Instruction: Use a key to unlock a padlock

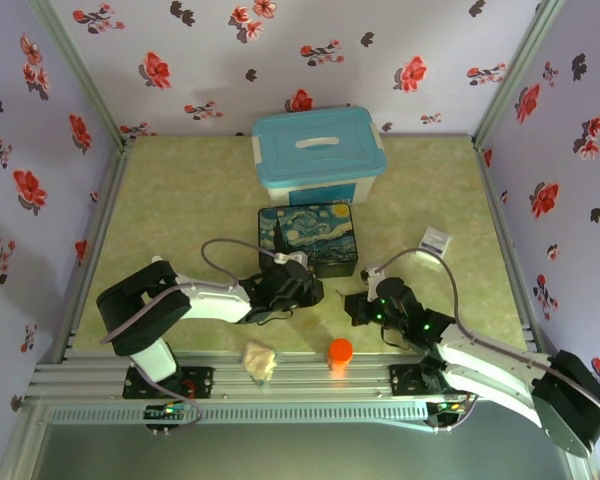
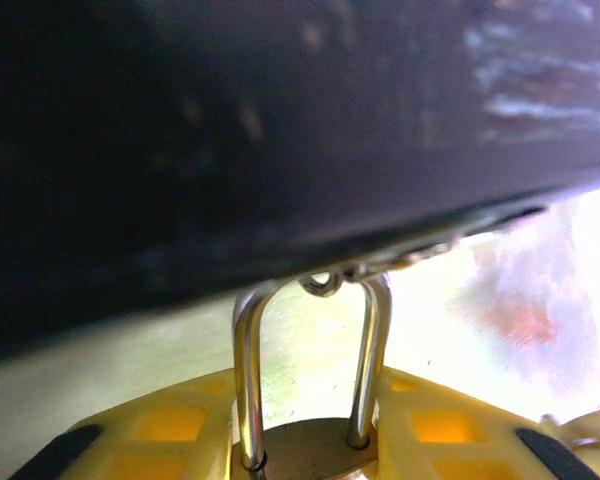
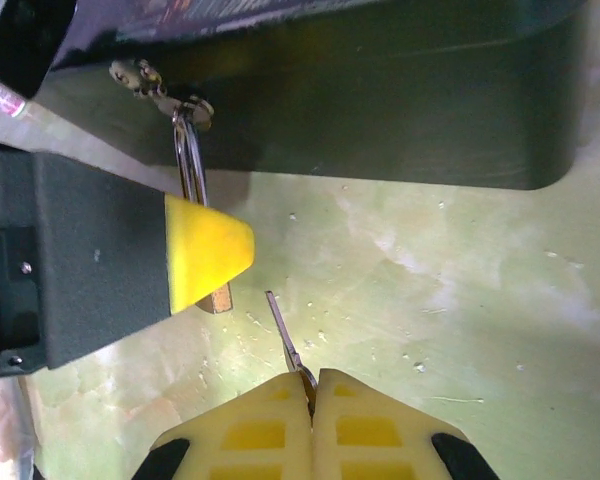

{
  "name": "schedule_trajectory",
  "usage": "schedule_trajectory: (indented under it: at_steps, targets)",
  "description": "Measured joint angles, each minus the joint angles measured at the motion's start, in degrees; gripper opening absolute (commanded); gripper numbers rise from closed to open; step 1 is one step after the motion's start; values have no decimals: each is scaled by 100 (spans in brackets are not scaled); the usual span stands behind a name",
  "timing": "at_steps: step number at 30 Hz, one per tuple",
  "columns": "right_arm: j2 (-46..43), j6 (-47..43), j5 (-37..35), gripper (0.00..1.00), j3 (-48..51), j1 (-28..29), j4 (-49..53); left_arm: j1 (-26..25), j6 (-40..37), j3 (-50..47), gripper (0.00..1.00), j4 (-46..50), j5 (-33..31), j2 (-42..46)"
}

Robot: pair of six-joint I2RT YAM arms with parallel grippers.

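Note:
The brass padlock (image 2: 310, 452) hangs by its silvery shackle (image 2: 248, 370) from a small loop on the front of the dark painted box (image 2: 280, 130). My left gripper (image 2: 305, 440) is shut on the padlock's body, one yellow finger on each side. In the right wrist view the padlock (image 3: 218, 298) peeks out under the left gripper's yellow finger (image 3: 205, 250). My right gripper (image 3: 312, 385) is shut on the thin dark key (image 3: 285, 335), whose tip points up-left and stops a short gap to the right of the padlock's lower end. From above, both grippers (image 1: 292, 288) (image 1: 358, 305) sit just in front of the box.
The night-sky box (image 1: 307, 238) stands mid-table with a blue-lidded tub (image 1: 318, 155) behind it. An orange cap (image 1: 340, 352) and a crumpled pale lump (image 1: 260, 362) lie at the near edge between the arms. A small white packet (image 1: 435, 240) lies to the right.

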State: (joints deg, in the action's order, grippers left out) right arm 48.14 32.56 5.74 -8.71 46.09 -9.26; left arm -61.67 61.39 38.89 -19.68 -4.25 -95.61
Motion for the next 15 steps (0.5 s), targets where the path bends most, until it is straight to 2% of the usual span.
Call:
schedule_trajectory:
  at_steps: [8,15]
  targets:
    - [686,-153,-79,0,26,398,-654,0,935,-7,6,-769,22,-120]
    - [417,-85,-389,0,284,424,-946,-35,1279,-7,5,-1703,-63,-505]
